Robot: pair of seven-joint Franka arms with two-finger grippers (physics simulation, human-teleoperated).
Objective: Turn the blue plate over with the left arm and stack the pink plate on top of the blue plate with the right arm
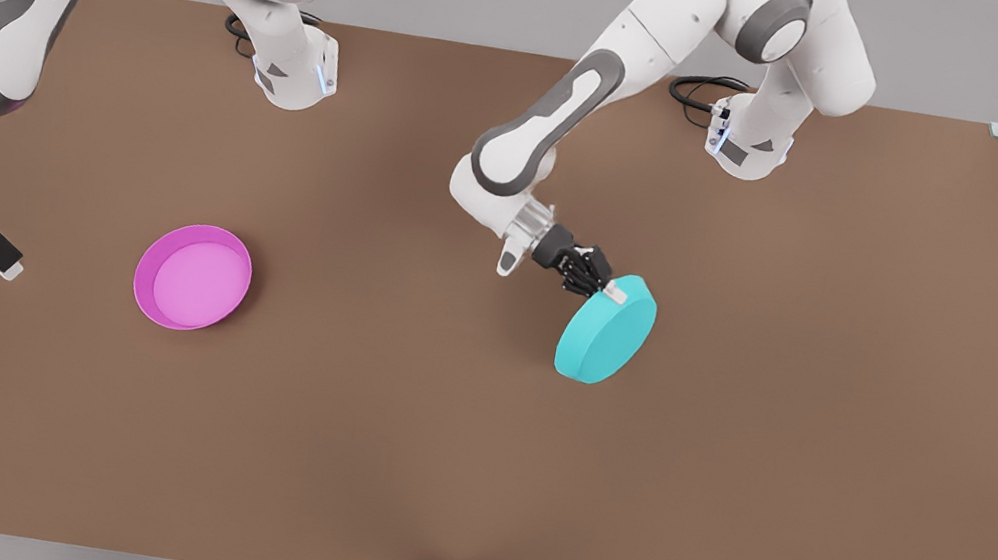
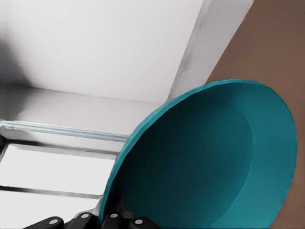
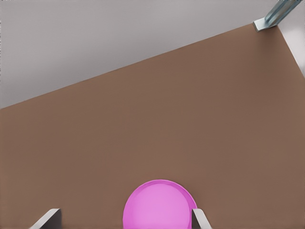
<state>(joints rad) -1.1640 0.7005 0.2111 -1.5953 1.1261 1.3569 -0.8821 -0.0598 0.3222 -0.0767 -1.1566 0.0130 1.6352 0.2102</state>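
Bright, even overhead light; soft faint shadows, no glare.

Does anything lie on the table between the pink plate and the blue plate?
No. In the front view, only bare brown table lies between the pink plate and the tilted blue plate, which the left gripper holds by its rim.

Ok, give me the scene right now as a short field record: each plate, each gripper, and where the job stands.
blue plate: tilted up on edge, flat base facing the front camera, hollow side toward the left wrist camera
left gripper: shut on the blue plate's upper rim
pink plate: flat on the table, open side up, on the front view's left
right gripper: open, waiting beside the pink plate toward the front view's left edge, apart from it
stage: flip under way; stacking not yet begun
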